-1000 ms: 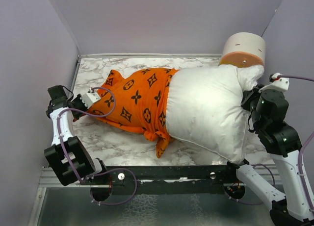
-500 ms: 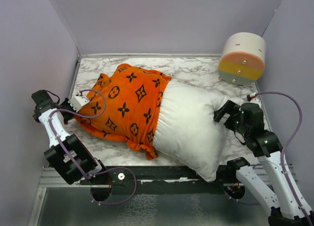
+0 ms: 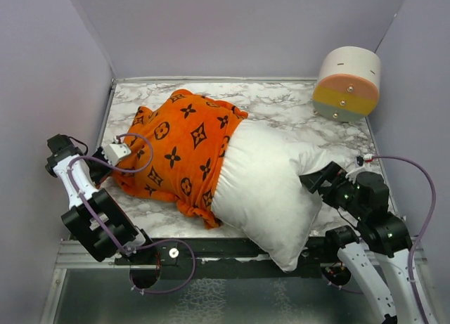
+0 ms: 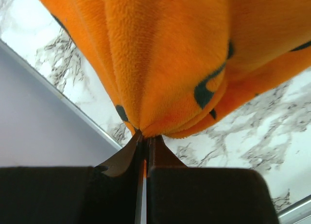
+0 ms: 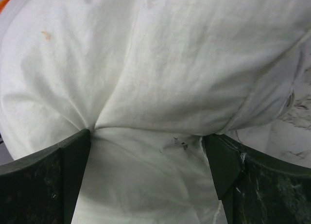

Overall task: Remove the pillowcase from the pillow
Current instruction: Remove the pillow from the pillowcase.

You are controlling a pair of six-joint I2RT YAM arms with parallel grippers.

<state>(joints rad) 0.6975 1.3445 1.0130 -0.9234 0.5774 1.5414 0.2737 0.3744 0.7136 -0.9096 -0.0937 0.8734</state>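
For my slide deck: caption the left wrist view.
Left gripper clamped on a gathered fold of the orange pillowcase over the marble table.

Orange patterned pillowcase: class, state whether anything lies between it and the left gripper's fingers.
Nothing visible does: the left gripper has its fingers shut directly on a gathered fold of the orange patterned fleece pillowcase.

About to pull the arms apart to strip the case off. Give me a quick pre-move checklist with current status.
1. Left tool pinching pillowcase: ok, shut on a fold.
2. Right tool holding pillow: cannot tell; jaws wide, fabric bulging between.
3. Case partly off: ok, roughly half the pillow bare.
4. Cylinder clear of pillow: ok.
5. Pillow fully on table: not ok, near corner overhangs the front edge.
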